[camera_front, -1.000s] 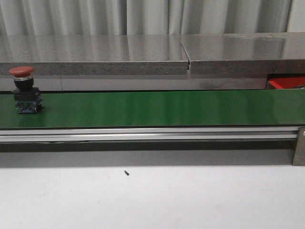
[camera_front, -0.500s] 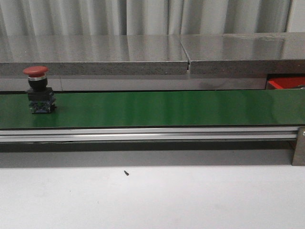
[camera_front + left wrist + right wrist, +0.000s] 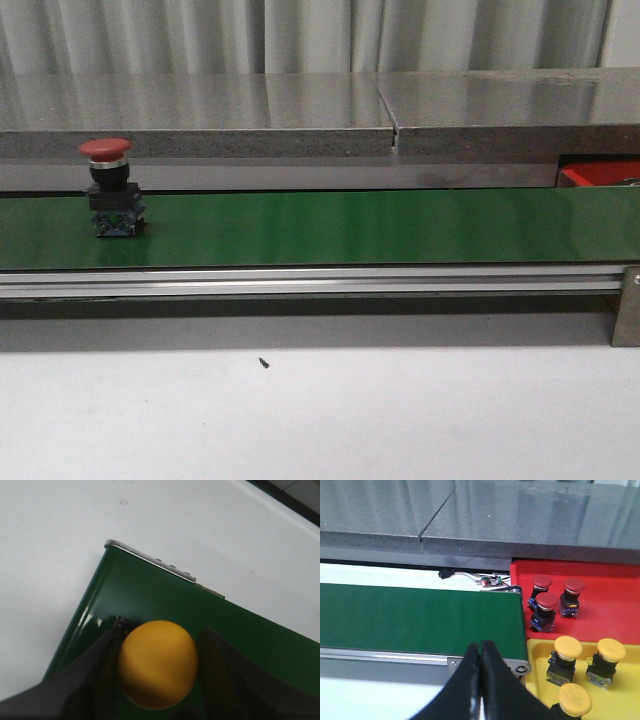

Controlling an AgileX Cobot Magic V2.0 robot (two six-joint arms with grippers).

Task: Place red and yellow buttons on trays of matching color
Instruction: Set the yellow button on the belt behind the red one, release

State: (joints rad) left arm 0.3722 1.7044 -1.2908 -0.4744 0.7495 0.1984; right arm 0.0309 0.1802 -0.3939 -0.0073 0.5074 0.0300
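Note:
A red button [image 3: 110, 190] stands upright on the green belt [image 3: 350, 225] at its left part. My left gripper [image 3: 159, 672] is shut on a yellow button [image 3: 157, 662] over the belt's end [image 3: 150, 595], a finger [image 3: 102, 655] on each side of the cap. My right gripper [image 3: 481, 647] is shut and empty, near the belt's other end [image 3: 420, 615]. Beside that end lie a red tray [image 3: 605, 615] holding three red buttons [image 3: 545, 607] and a yellow tray [image 3: 536, 665] holding three yellow buttons [image 3: 567, 655]. Only a corner of the red tray [image 3: 600, 172] shows in the front view.
A grey stone ledge [image 3: 320, 110] runs behind the belt. The belt's aluminium rail [image 3: 300, 282] faces the white table [image 3: 320, 420], where a small black speck [image 3: 265, 363] lies. Loose wires [image 3: 470, 577] lie behind the belt's end.
The red button has travelled to the right along the belt. Nothing else in the front view has moved.

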